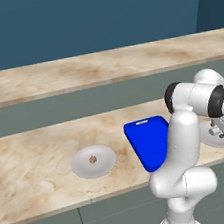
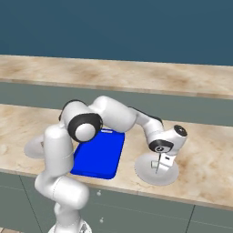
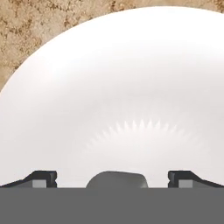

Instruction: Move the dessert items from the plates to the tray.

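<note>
From the left base view, a brown chunk [image 1: 93,159] is sitting on the left plate [image 1: 105,164] beside the blue tray [image 1: 149,140]. From the right, the gripper [image 2: 161,167] is hovering over the right plate [image 2: 144,172]. In the hand view, open fingertips [image 3: 41,178] are flanking a dark grey rounded piece.

A: What is hidden?
B: The arm [image 1: 181,144] covers the tray's [image 1: 147,140] right side in the left base view, and most of the left plate [image 2: 32,148] in the right base view.
A: And the dark grey piece [image 3: 117,179]?
B: The hand view's bottom edge cuts it off. The brown piece [image 1: 93,159] is too small to make out.
</note>
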{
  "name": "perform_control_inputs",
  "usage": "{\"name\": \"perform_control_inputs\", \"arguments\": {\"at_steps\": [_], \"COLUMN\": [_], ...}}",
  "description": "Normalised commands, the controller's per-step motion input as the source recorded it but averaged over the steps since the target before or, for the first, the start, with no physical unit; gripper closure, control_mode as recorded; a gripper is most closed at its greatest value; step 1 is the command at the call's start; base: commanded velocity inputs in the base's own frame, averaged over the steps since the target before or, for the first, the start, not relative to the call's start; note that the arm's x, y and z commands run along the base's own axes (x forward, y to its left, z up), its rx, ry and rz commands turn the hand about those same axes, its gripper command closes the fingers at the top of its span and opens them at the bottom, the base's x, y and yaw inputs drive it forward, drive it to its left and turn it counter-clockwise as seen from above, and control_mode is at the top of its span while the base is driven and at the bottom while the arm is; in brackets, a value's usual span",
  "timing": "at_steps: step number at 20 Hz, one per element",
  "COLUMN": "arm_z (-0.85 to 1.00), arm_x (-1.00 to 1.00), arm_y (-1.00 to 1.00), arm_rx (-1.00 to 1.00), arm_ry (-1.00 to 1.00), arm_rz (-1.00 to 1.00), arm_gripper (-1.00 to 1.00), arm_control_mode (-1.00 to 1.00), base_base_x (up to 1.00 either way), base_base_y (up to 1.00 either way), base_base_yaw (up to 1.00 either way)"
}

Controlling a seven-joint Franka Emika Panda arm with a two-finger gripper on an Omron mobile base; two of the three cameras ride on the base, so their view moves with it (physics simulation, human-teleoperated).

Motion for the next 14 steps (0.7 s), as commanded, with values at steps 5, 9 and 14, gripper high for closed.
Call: {"name": "perform_control_inputs", "arguments": {"at_steps": [5, 9, 14], "arm_z": [-0.15, -0.09, 0.00], "arm_x": [0.02, 0.00, -0.05], "arm_y": [0.00, 0.00, 0.00], "arm_rx": [0.01, 0.00, 0.00], "arm_ry": [0.00, 0.00, 0.00], "arm_rz": [0.00, 0.00, 0.00], "arm_gripper": [1.00, 1.00, 1.00], "arm_control_mode": [-1.00, -1.00, -1.00], "base_base_x": [0.00, 0.00, 0.00], "base_base_y": [0.00, 0.00, 0.00], "base_base_yaw": [0.00, 0.00, 0.00]}}
